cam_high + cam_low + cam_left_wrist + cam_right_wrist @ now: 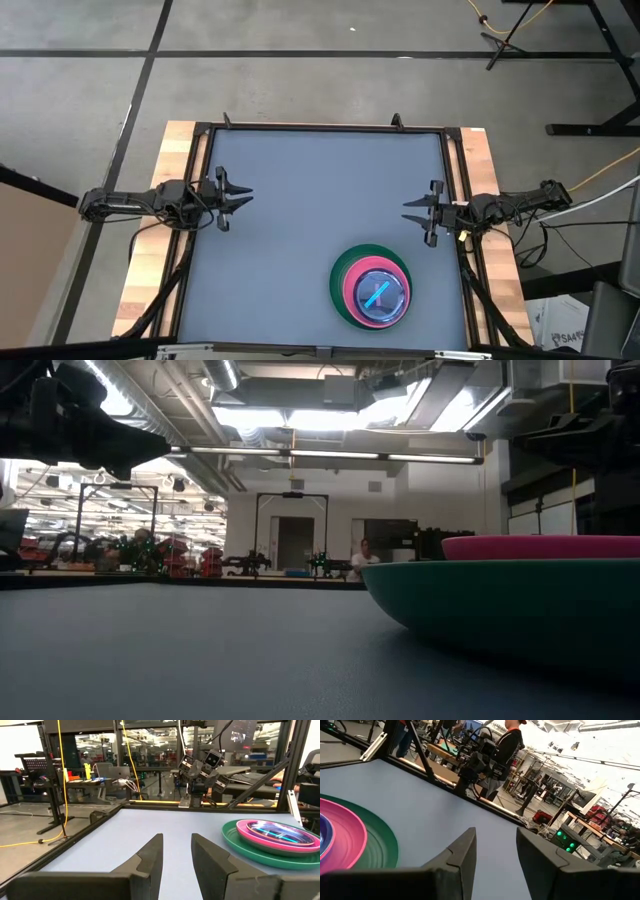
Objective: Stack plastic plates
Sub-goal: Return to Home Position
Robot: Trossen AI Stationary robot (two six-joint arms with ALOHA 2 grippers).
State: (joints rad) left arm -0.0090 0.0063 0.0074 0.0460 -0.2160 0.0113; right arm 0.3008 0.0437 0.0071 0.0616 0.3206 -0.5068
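While plates (372,288) lie stacked, the right pincer (410,212) gapes nearby.

- A grey surface (180,650) fills the lower half and runs level toward the room behind.
- At the right, close to the camera, a green plate (510,610) rests on the surface.
- A pink plate (540,547) lies in the green one, with only its rim showing above it.
- Part of a dark arm (80,425) hangs at the upper left, above the surface.
- Far back, near the middle, stands a person (362,555), beside a dark upright frame (291,495).
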